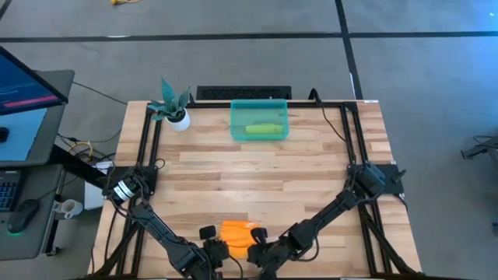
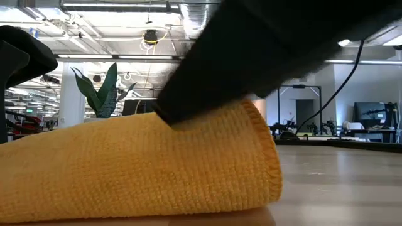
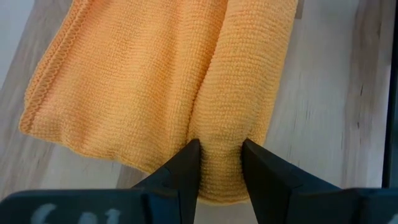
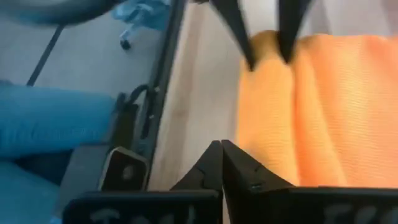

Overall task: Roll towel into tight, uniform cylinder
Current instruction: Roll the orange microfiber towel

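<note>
High view shows both arms reaching to the near edge of the wooden tabletop point(image 1: 257, 171), where the orange towel point(image 1: 240, 236) lies between them. On the left, the left end effector point(image 1: 214, 250) sits at the towel's near left corner; its wrist view shows its fingers point(image 3: 186, 167) straddling a thick fold of the cloth, one on each side. On the right, the right end effector point(image 1: 261, 250) is just beside the towel's other near corner, and its wrist view shows its fingertips point(image 4: 214, 163) pressed together with nothing between them, the towel's edge lying close alongside. Far across the tabletop stand a potted plant point(image 1: 173, 107) and a teal bin point(image 1: 261, 120), well apart from the work.

Judging by the low view, the towel is bunched into a loose fold with a rounded edge, not a cylinder. Part of it looks doubled over, so rolling has barely begun; most of the tightening and evening out remains
</note>
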Robot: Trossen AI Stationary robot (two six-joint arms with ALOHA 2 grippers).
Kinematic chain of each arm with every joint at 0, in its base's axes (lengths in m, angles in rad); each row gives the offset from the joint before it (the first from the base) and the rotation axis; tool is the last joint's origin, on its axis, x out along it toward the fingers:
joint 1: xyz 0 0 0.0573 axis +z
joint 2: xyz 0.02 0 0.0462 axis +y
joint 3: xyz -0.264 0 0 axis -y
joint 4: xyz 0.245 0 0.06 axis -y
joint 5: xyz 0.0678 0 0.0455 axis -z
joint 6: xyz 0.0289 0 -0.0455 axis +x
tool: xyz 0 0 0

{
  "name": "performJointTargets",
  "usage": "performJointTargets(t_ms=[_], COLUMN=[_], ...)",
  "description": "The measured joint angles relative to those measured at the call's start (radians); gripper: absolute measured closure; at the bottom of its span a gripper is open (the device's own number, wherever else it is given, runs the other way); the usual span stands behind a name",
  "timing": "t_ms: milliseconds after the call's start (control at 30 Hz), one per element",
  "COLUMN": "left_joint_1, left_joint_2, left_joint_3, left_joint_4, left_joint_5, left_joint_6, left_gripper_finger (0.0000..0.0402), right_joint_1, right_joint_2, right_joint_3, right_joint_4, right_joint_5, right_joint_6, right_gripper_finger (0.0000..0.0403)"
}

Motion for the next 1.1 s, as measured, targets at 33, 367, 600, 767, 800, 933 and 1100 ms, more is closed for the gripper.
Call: performJointTargets(t_ms=[33, 367, 600, 767, 800, 933, 1100], left_joint_1=[0.000, 0.000, 0.001, 0.003, 0.002, 0.002, 0.011], left_joint_2=[0.000, 0.000, 0.001, 0.002, 0.002, 0.003, 0.004], left_joint_3=[0.000, 0.000, 0.000, 0.000, 0.000, -0.001, -0.002], left_joint_4=[-0.001, 0.000, 0.002, 0.005, 0.007, 0.007, -0.005], left_joint_5=[-0.001, -0.005, -0.012, -0.020, -0.030, -0.067, -0.086], left_joint_6=[0.000, -0.001, -0.001, -0.002, -0.010, -0.057, -0.037], left_gripper_finger=[0.0294, 0.0294, 0.0294, 0.0295, 0.0295, 0.0287, 0.0257], right_joint_1=[-0.006, -0.047, -0.047, -0.048, -0.049, -0.055, -0.060], right_joint_2=[-0.001, -0.003, -0.004, -0.006, -0.006, -0.007, -0.008], right_joint_3=[0.002, 0.003, 0.005, 0.005, 0.005, 0.005, 0.006], right_joint_4=[0.009, -0.121, -0.190, -0.220, -0.222, -0.242, -0.268], right_joint_5=[0.001, 0.004, 0.000, -0.004, -0.008, -0.023, -0.028], right_joint_6=[0.012, 0.155, 0.228, 0.244, 0.244, 0.268, 0.286], right_gripper_finger=[0.0388, 0.0397, 0.0387, 0.0398, 0.0399, 0.0395, 0.0394])
